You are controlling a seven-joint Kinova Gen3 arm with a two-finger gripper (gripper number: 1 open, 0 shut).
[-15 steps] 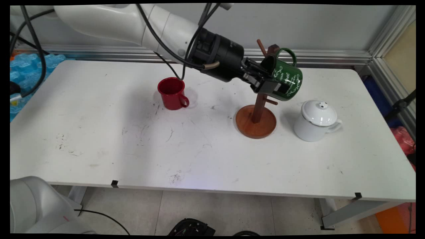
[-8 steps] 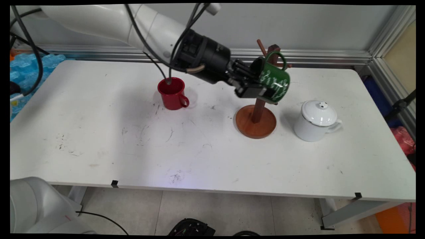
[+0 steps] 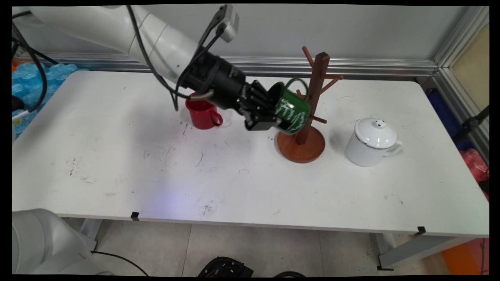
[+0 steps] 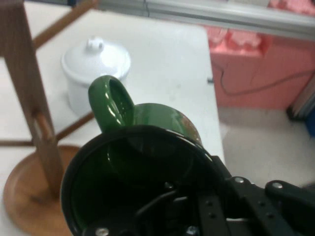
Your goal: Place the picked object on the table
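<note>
One green mug (image 3: 292, 113) — in tool (image 3: 269, 117)

Main cam: fixed, high at desk (image 3: 117, 164) near side, facing wall. Hand cam: close, looks along pincer (image 4: 197, 216). Shared: green mug (image 3: 291, 113), wooden rack (image 3: 308, 117), white pot (image 3: 371, 142).

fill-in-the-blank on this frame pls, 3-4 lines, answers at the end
1. The end effector grips a mug whose colour is ____.
2. The mug is held on the ____ side of the wooden mug tree in the main view.
3. The lidded pot standing on the table is ____ in colour.
4. Behind the arm stands a ____ cup.

Answers: green; left; white; red
</note>
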